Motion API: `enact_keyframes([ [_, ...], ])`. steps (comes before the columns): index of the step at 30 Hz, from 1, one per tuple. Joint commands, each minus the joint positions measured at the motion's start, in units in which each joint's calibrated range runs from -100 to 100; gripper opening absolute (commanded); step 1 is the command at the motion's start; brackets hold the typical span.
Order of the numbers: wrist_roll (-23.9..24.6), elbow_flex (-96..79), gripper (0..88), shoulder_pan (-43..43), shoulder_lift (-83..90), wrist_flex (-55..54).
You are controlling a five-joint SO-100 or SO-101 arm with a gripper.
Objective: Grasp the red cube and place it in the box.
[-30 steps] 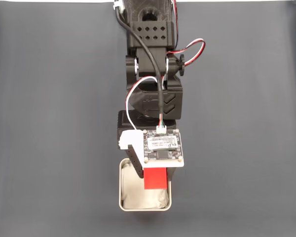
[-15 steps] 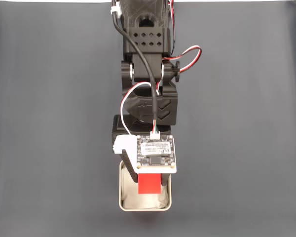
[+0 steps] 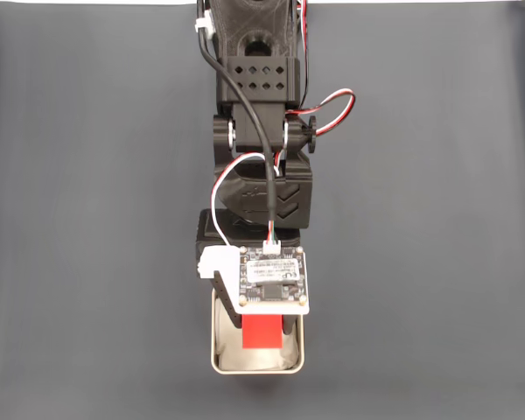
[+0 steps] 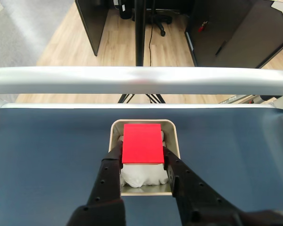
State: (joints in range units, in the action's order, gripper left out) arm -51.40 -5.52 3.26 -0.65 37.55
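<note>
Both jaws of my gripper (image 4: 142,159) clamp the red cube (image 4: 141,143) directly over the box (image 4: 175,136). Since a second ago I have reached further out and centred it; apparently lower too. Release seems due.

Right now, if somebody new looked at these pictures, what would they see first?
The bright red cube jumps out first, pinched between the black fingers of the gripper right over the silver box. In the fixed view, the black arm stretches down the middle of the dark table, with the box at its tip near the bottom edge. The box has crumpled white lining inside.
</note>
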Motion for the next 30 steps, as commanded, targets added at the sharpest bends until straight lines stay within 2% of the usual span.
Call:
enact_keyframes([
  [1, -0.2, 3.0, 12.4, 0.6, 0.1, -1.2],
  [9, 0.0, 3.2, 13.9, 0.4, -0.6, -1.6],
  [10, 0.0, 3.2, 16.2, 0.3, -0.6, -1.6],
  [13, -0.3, 3.4, 30.3, 0.3, -0.6, -1.2],
  [17, -0.9, 3.4, 38.3, 0.3, -0.5, -0.5],
  [23, -1.5, 3.6, 42.6, 0.1, -0.4, 0.5],
  [30, -1.4, 3.7, 43.5, -0.1, -0.3, 0.5],
])
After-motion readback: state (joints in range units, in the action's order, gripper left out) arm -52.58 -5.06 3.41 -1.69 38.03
